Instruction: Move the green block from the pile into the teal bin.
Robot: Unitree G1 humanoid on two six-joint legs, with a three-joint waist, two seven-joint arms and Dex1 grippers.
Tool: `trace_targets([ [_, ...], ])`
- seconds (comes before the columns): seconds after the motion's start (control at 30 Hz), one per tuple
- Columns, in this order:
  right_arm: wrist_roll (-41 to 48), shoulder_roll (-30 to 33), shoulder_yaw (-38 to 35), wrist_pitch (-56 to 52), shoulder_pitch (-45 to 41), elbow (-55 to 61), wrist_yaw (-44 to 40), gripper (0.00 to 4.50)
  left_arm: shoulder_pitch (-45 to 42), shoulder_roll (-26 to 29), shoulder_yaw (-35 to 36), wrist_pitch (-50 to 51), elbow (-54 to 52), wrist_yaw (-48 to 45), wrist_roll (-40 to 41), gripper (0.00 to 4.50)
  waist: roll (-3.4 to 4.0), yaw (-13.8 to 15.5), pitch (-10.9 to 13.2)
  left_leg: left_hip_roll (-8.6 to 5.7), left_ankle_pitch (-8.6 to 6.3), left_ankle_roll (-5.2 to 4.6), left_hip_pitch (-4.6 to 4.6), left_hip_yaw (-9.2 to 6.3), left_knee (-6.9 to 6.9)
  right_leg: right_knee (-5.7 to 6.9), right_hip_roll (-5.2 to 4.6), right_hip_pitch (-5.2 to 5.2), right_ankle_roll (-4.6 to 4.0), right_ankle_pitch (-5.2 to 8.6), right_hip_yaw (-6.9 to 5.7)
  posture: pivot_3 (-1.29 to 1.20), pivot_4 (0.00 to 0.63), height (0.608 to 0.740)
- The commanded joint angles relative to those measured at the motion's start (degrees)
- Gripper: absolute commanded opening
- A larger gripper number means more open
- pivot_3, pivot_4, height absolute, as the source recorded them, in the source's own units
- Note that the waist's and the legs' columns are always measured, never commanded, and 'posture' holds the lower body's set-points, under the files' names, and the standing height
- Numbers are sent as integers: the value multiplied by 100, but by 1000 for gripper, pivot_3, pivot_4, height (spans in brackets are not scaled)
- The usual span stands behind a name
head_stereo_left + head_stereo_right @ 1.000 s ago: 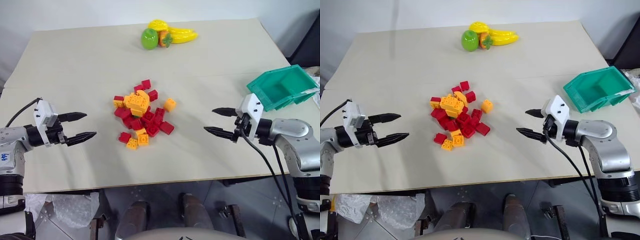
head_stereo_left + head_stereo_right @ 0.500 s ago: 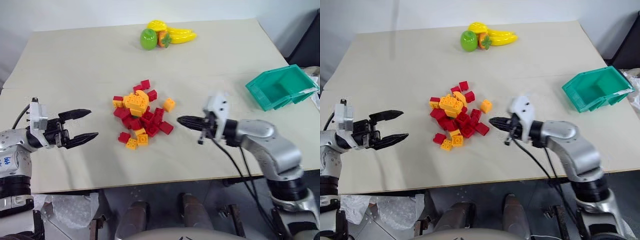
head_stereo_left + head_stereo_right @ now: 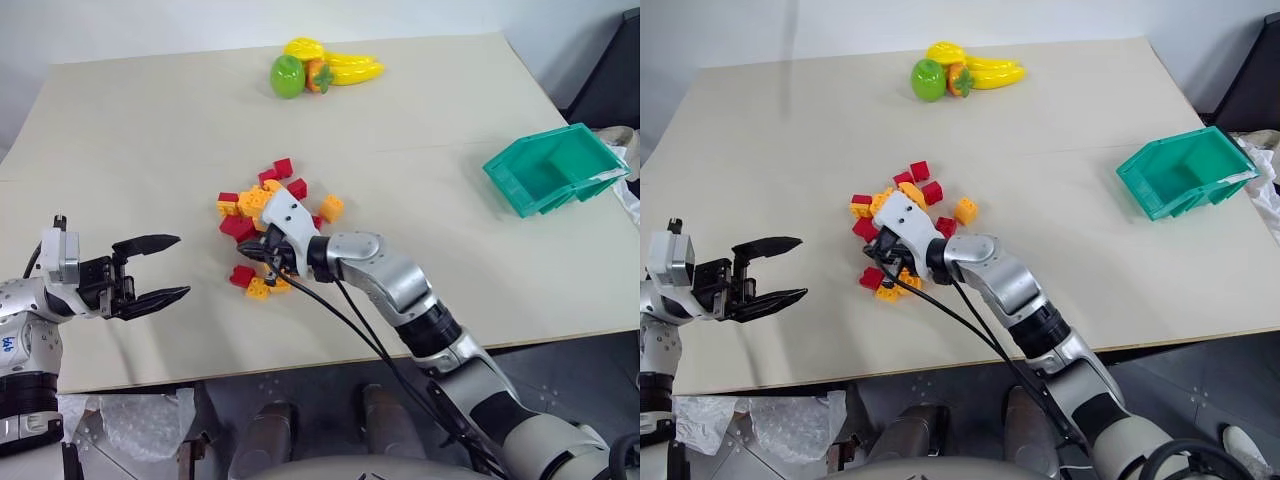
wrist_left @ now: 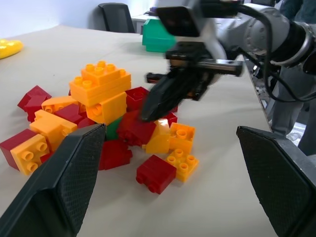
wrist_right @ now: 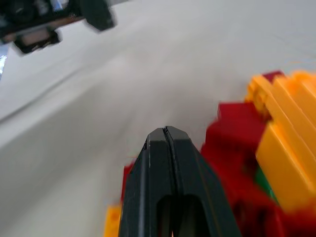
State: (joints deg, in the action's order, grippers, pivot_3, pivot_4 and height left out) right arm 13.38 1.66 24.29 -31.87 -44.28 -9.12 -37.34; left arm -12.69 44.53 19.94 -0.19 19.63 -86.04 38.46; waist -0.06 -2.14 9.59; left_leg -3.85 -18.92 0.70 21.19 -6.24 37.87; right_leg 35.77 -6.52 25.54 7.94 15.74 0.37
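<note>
1. Tabletop of pale beige board runs across the head views, with a faint seam crossing it at about mid-depth; a light wall stands behind its far edge and grey floor shows below its near edge.
2. At the far edge lies a cluster of toy fruits, a round green one beside yellow ones.
3. The teal bin sits near the table's right edge, well apart from the bricks, its inside bare.
4. The pile of red and orange-yellow bricks lies at the table's middle; a single orange brick sits just off its right side.
5. The green block shows in the left wrist view as a sliver of green low in the pile, under a stacked orange brick and wedged between red ones.
6. The right gripper reaches across from the right with its forearm stretched leftward over the table, fingers pressed together with no gap, and nothing held. Its tip sits at the near edge of the pile, over the red bricks beside the green one; whether it touches them cannot be told.
7. The left gripper hovers over bare table well to the left of the pile, pointing toward it, its two fingers spread wide apart and empty.
</note>
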Motion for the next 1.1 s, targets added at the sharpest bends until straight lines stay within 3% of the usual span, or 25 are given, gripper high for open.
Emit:
trace_targets([
  [0.03,-267,-435,-250,618,-349,-796,411,8,39,-56,160,-136,-253,-278,136,4500,0,0,0,-1,0,0,1,-1,2,1,0,0,0,0,0,0,150,740],
  [0.2,-635,-617,-725,1078,-723,-1780,1167,8,-7,-106,184,-195,-229,-179,86,4500,0,-39,0,1,0,3,-1,1,8,11,2,1,0,0,1,0,150,740],
  [0.33,-1017,-319,-922,1155,-816,-2121,1599,8,-110,-135,144,-250,-144,-138,46,4500,0,-60,0,-1,0,2,-1,-1,9,11,0,1,-1,0,1,0,150,740],
  [0.5,-1225,389,-729,1099,-393,-1402,926,8,-368,-217,57,-332,83,-113,-63,4500,-1,-108,-1,-3,-1,2,1,-2,10,12,0,0,0,0,0,0,150,740],
  [0.77,-506,558,-731,428,24,177,-273,8,-587,-308,-46,-374,234,-167,-115,4500,1,-240,0,9,-2,4,0,6,9,10,7,5,0,0,3,0,150,740],
  [1.1,-1110,-140,-359,914,-435,-1252,19,8,-517,-344,-15,-391,142,-104,-103,4500,1,-249,0,6,-1,4,-2,7,12,15,5,6,0,0,6,0,150,740],
])
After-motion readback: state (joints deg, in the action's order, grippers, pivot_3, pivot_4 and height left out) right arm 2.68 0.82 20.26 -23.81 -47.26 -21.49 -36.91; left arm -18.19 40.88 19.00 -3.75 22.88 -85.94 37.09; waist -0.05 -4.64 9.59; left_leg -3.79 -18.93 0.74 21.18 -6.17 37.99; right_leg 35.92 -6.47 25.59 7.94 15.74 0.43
